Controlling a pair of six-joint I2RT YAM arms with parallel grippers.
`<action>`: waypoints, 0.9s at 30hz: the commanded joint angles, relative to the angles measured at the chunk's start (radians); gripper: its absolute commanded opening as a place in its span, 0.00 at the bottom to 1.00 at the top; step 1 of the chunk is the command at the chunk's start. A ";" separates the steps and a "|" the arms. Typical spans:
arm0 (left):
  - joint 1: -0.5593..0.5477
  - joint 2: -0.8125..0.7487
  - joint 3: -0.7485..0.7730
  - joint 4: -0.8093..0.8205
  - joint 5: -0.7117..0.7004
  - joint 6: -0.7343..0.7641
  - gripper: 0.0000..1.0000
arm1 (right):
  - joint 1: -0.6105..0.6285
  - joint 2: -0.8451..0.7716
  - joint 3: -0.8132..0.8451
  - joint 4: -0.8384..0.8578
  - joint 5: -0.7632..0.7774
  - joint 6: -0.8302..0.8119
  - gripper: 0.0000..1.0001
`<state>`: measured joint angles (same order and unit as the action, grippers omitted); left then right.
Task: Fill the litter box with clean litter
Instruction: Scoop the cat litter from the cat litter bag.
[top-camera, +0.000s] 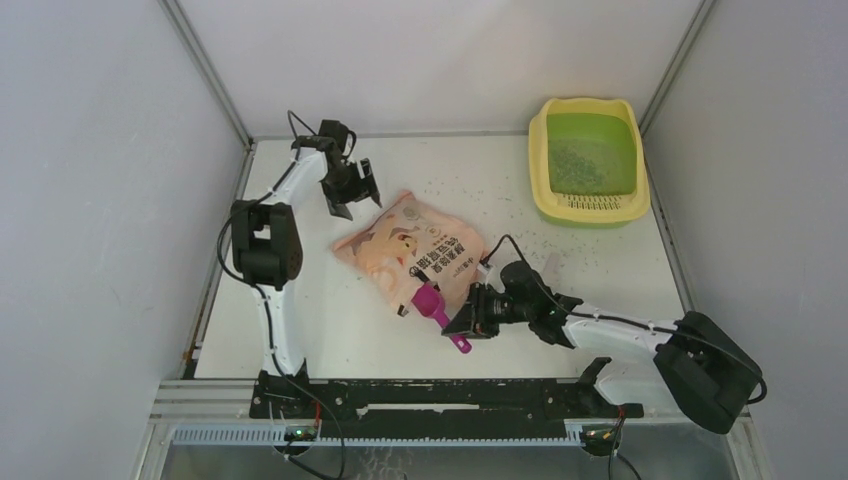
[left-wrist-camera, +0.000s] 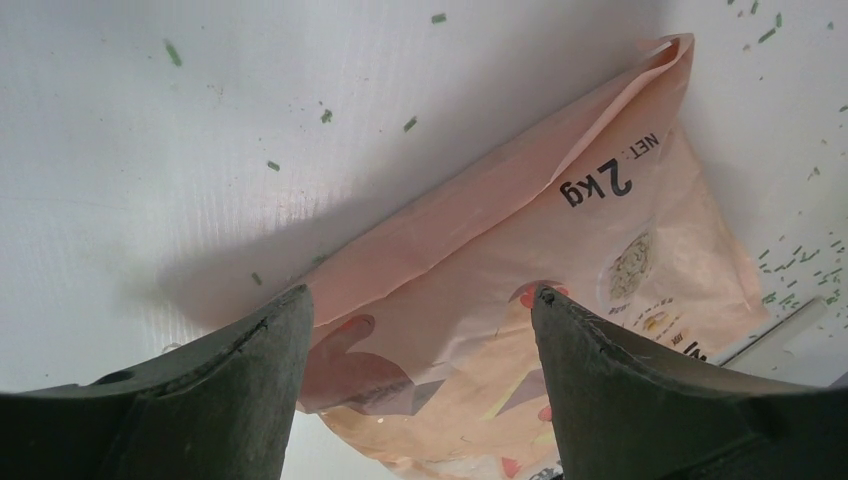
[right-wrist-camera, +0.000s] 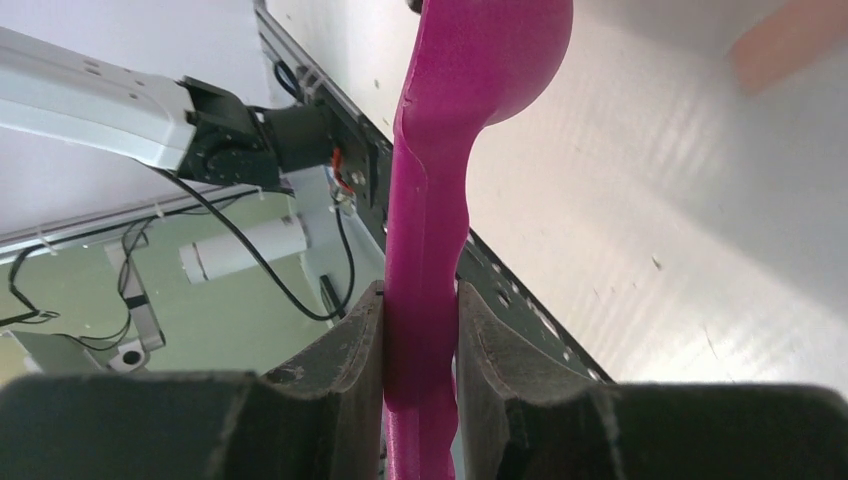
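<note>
Right wrist: right gripper (right-wrist-camera: 420, 297) clamps scoop (right-wrist-camera: 470, 80) handle, bowl cut off; left gripper (left-wrist-camera: 418, 300) spread.

- right gripper (right-wrist-camera: 420, 300) clamped on magenta scoop (right-wrist-camera: 432, 200) handle, fingers (right-wrist-camera: 340, 350) tight against both sides
- handle runs upward, widens at top edge
- white table (right-wrist-camera: 680, 250) right, peach bag (right-wrist-camera: 790, 40) corner top right
- black rail (right-wrist-camera: 510, 300), cables left

Far-right litter box (top-camera: 590, 204); litter (top-camera: 582, 160) inside
</note>
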<state>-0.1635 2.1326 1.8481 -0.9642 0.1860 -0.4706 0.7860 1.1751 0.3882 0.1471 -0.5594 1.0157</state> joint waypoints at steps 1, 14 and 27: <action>-0.011 0.037 0.056 -0.013 -0.016 0.011 0.84 | -0.016 0.055 0.051 0.299 -0.014 0.060 0.00; -0.010 0.082 -0.013 -0.021 -0.011 0.045 0.84 | -0.065 0.228 0.175 0.431 0.091 0.117 0.00; -0.010 0.066 -0.033 -0.007 -0.001 0.049 0.84 | -0.148 0.338 0.541 -0.199 0.000 0.052 0.00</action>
<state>-0.1688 2.2185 1.8397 -0.9661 0.1780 -0.4511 0.6712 1.5032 0.8421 0.1467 -0.5011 1.1259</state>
